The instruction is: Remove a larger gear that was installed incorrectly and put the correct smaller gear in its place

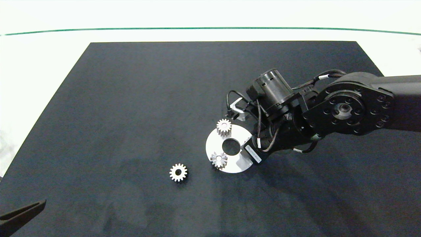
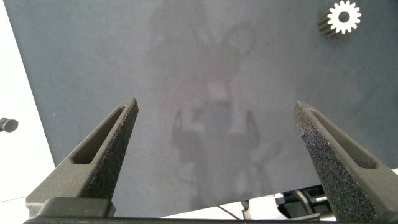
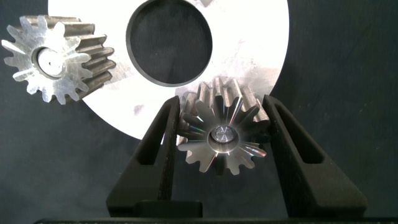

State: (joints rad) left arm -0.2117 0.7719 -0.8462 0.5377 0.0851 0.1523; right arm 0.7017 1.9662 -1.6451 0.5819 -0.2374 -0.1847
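A: Larger gear (image 3: 221,134) is in the grip! The right claw (image 3: 221,102) is clamped on it, 1 finger pressed to the teeth on each side, right at the rim of the silver disc (image 3: 261,50), on the disc's right side.

B: It's still seated on its pin, I'd say. Where's the replacement?

A: The smaller gear (image 1: 178,172) lies loose on the dark mat (image 1: 131,98), left of the disc. The left claw (image 2: 214,109) hangs parked at the desk's near-left corner, fingers spread wide.

B: What could go wrong?

A: The pads only catch pointed tooth tips, so the gear could twist out. A tilted pull might jam it on the pin and drag the whole disc along. That would nudge the blunt-toothed gear (image 3: 56,59) too.
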